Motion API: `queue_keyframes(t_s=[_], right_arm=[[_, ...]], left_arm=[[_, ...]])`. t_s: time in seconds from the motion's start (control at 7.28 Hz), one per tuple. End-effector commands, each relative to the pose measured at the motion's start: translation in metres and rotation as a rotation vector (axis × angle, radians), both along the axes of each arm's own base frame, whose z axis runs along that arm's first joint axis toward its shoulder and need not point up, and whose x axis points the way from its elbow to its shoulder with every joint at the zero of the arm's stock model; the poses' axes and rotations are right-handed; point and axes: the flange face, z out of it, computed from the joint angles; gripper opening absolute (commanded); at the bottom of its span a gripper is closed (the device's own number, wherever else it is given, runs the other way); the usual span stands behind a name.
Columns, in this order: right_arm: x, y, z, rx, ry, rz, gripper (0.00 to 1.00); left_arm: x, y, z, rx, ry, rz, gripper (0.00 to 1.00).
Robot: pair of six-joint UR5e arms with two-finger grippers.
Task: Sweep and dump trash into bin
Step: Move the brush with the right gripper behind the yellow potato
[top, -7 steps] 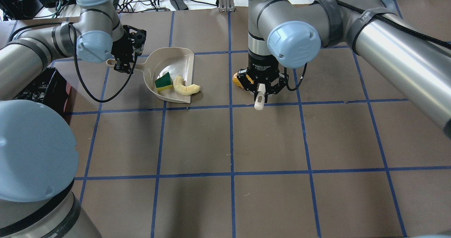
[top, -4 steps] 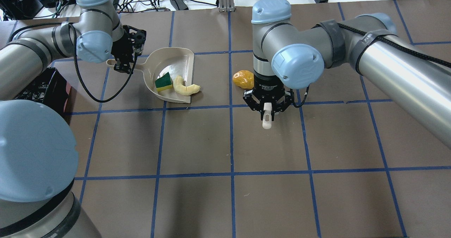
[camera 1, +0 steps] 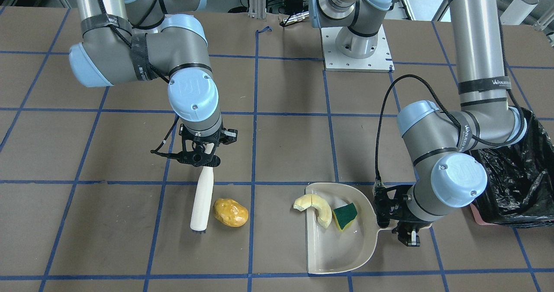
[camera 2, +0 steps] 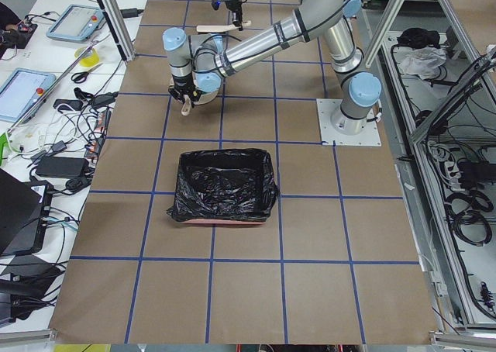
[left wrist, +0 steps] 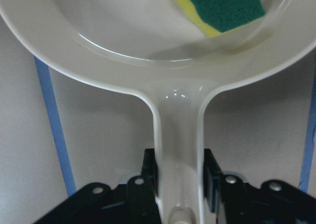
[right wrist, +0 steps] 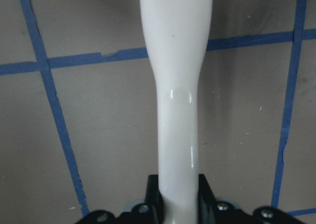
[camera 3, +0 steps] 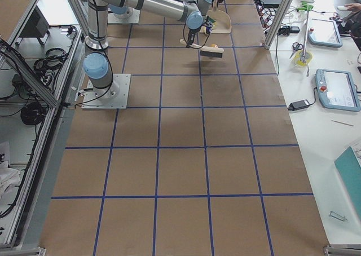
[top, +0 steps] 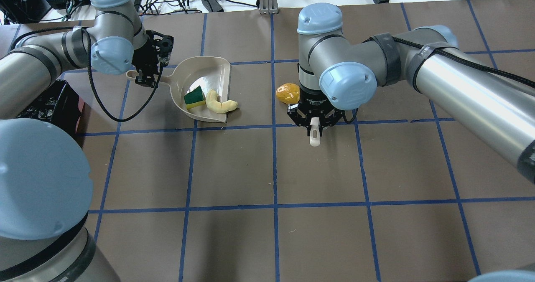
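Note:
My left gripper (top: 144, 75) is shut on the handle of a beige dustpan (top: 209, 75), which is tilted with its handle end held up off the table; the handle shows between the jaws in the left wrist view (left wrist: 177, 184). The green-and-yellow sponge piece (camera 1: 345, 216) lies inside the pan. The pale yellow wedge slice (camera 1: 314, 205) lies across the pan's open lip. The golden-brown potato-like lump (camera 1: 230, 213) sits on the table apart from the pan. My right gripper (camera 1: 203, 155) is shut on a white brush handle (camera 1: 202, 199), with the bristle end beside the lump, on the side away from the pan.
The bin (camera 1: 515, 184), lined with a black bag and showing a pink base edge, stands on the table's left side behind my left arm, and also shows in the overhead view (top: 50, 106). Blue tape lines grid the brown table. Cables and boxes lie beyond the far edge.
My right gripper with the brush has drawn back toward the robot, uncovering the lump, then edged slightly forward again. The left gripper, dustpan, sponge and wedge have not moved.

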Motion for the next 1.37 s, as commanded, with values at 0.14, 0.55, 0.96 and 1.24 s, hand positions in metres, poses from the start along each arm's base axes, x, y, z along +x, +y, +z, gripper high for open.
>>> queue_keyframes(t_s=[0.14,0.55,0.96,1.24], right_arm=[[-0.007,-0.011,-0.013,0.004,-0.003,-0.032,0.00],[0.018,-0.021,-0.014,-0.063,-0.016,-0.072,0.00],[0.052,-0.017,-0.025,-0.055,-0.031,-0.068,0.00],[0.090,-0.025,-0.034,-0.060,-0.053,-0.100,0.00]], left_arm=[[0.000,0.000,0.000,0.000,0.000,0.000,0.02],[0.000,0.000,0.000,0.000,0.000,0.000,0.02],[0.000,0.000,0.001,-0.003,0.000,0.000,0.02],[0.000,0.000,0.001,-0.002,0.000,0.000,0.02]])
